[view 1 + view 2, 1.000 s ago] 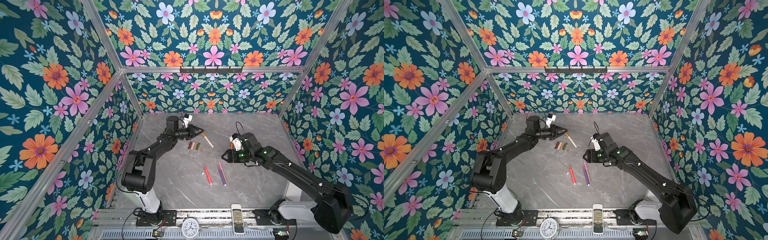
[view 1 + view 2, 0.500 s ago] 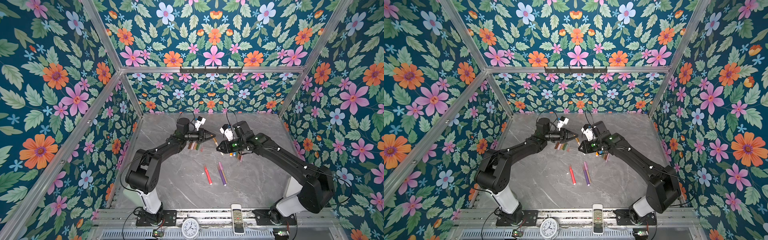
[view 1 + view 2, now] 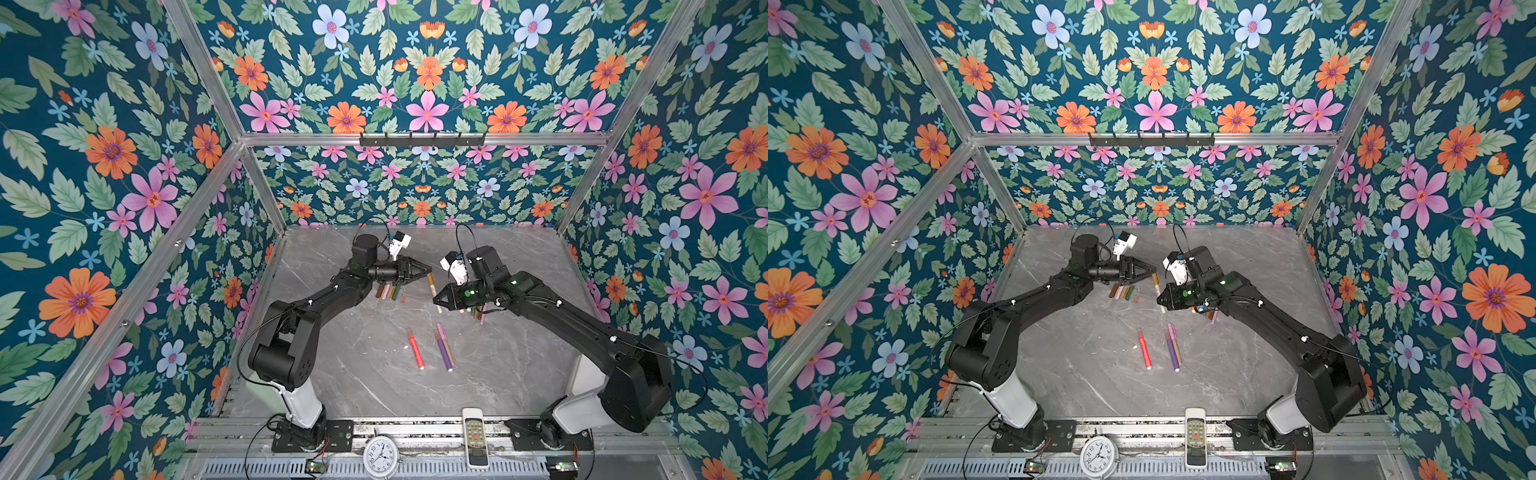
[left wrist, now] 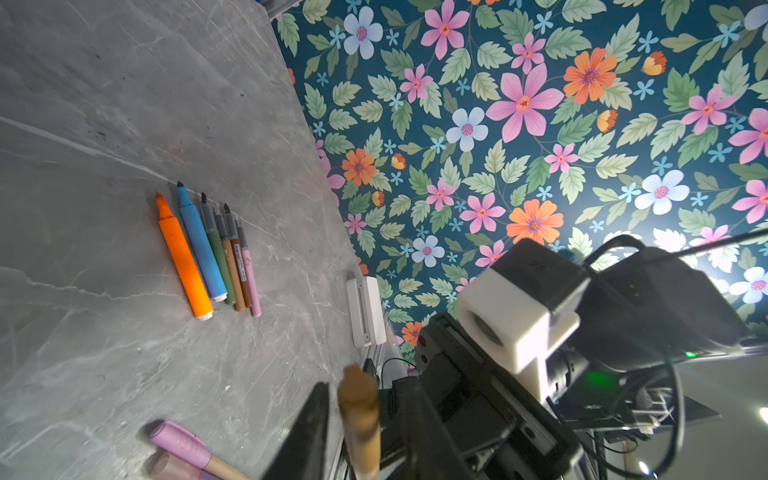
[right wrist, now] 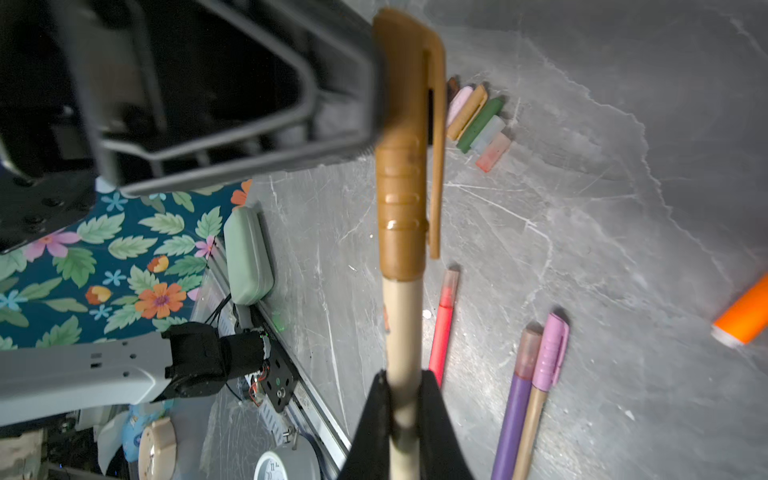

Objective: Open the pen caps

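Pen (image 5: 402, 328) clamped by right gripper (image 5: 405, 386) (cap (image 5: 401, 166) on); left gripper (image 3: 427, 272) apparently ajar.

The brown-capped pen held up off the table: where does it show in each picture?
Top view: brown-capped pen held over the table, toward the back.
Top view: same spot.
Left wrist: its cap end, close up.
Right wrist: close up, whole length.
Shared landmark: pink-capped pen lying on the table.

Brown-capped tan pen (image 3: 433, 292) between left gripper (image 3: 427, 273) and right gripper (image 3: 437, 303), loose caps (image 3: 388, 291), three pens (image 3: 415, 349) nearby
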Robot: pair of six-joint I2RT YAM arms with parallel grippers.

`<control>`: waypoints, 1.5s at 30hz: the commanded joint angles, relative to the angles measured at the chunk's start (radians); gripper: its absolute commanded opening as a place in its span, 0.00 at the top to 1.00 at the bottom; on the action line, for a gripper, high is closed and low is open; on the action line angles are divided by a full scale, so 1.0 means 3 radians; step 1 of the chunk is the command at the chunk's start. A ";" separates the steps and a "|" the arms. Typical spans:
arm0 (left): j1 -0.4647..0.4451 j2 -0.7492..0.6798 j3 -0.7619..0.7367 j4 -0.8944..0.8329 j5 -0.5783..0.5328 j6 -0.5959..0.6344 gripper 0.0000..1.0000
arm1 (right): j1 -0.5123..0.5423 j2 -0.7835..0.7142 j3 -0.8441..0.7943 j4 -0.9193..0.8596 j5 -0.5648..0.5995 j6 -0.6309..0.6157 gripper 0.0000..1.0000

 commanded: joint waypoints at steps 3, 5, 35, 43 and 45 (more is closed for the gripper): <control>0.0005 -0.0117 0.0214 -0.0956 -0.0476 0.0819 0.53 | 0.0007 -0.0167 -0.0084 0.0062 0.0269 0.0383 1.00; 0.0006 -0.0131 0.0225 -0.1010 -0.0532 0.0863 0.50 | 0.0007 -0.0223 -0.0125 0.0063 0.0328 0.0470 1.00; 0.0001 -0.0051 0.0187 -0.0857 -0.0414 0.0749 0.46 | 0.0042 -0.0232 -0.0179 0.0148 0.0192 0.0584 1.00; 0.0000 -0.0012 0.0170 -0.0814 -0.0394 0.0705 0.48 | 0.0043 -0.0181 -0.0139 0.0188 0.0149 0.0567 1.00; -0.0006 -0.0003 0.0164 -0.0780 -0.0374 0.0678 0.47 | 0.0040 -0.0149 -0.0127 0.0209 0.0127 0.0575 1.00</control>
